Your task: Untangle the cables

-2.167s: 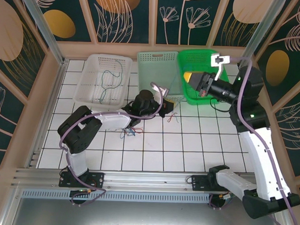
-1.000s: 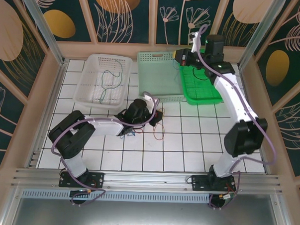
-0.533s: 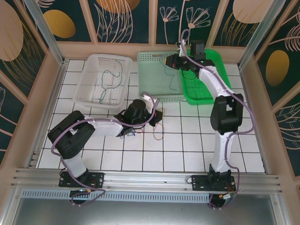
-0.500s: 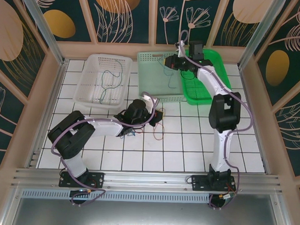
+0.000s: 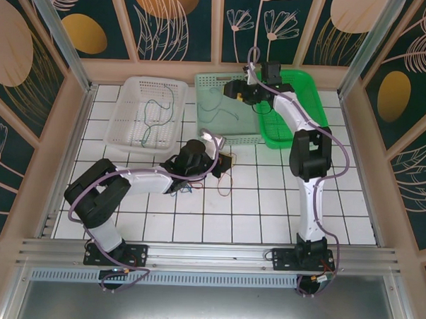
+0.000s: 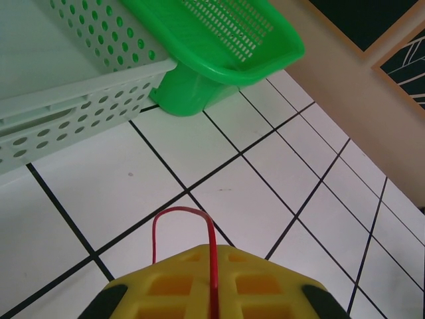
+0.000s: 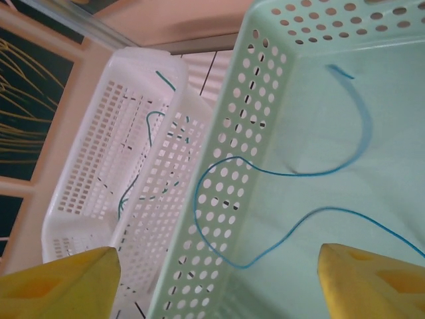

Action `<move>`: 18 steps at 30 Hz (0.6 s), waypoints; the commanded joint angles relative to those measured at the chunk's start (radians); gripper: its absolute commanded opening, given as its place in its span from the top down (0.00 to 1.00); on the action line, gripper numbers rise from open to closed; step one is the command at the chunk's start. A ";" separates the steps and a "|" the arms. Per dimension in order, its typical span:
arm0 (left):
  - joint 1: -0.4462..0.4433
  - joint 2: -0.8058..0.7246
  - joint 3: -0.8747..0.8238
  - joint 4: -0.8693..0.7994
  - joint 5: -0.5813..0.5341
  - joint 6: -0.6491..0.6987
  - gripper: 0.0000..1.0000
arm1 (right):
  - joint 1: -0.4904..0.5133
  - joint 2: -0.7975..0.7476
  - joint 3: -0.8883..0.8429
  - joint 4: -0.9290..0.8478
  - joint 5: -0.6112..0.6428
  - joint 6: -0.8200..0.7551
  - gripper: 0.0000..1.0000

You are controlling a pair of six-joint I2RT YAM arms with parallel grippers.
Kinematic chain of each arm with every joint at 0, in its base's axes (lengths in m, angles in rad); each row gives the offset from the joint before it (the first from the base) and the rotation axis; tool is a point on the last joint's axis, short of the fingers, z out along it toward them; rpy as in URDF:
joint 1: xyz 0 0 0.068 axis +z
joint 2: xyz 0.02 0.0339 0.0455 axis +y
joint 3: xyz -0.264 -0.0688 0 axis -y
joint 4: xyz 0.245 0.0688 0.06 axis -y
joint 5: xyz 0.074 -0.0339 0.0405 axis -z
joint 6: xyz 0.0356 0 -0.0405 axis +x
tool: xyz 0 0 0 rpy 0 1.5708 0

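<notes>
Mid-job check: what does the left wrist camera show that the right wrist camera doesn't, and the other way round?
Left wrist, not right: a red cable looping out of the shut left claw over white tiles, and the green basket. Right wrist, not left: a blue cable lying in the mint basket, a teal cable in the white basket, and the open right claw. Both: the perforated mint basket wall.

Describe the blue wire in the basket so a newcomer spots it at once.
Three baskets line the back of the tiled table; take the middle, pale mint basket. Inside it the blue wire lies in loose curves. The white basket beside it holds a dark green wire.
</notes>
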 commanded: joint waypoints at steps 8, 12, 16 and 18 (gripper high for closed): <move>-0.009 -0.077 -0.030 0.075 0.000 -0.030 0.89 | 0.010 -0.311 -0.259 0.011 0.139 -0.086 0.25; -0.009 -0.087 -0.045 0.101 0.006 -0.046 0.89 | -0.003 -0.565 -0.660 0.219 0.205 -0.080 0.41; -0.009 -0.081 -0.053 0.132 0.011 -0.075 0.88 | -0.006 -0.772 -0.924 0.311 0.242 -0.087 0.48; -0.009 -0.084 -0.059 0.164 0.017 -0.100 0.88 | 0.010 -0.863 -1.042 0.331 0.249 -0.104 0.47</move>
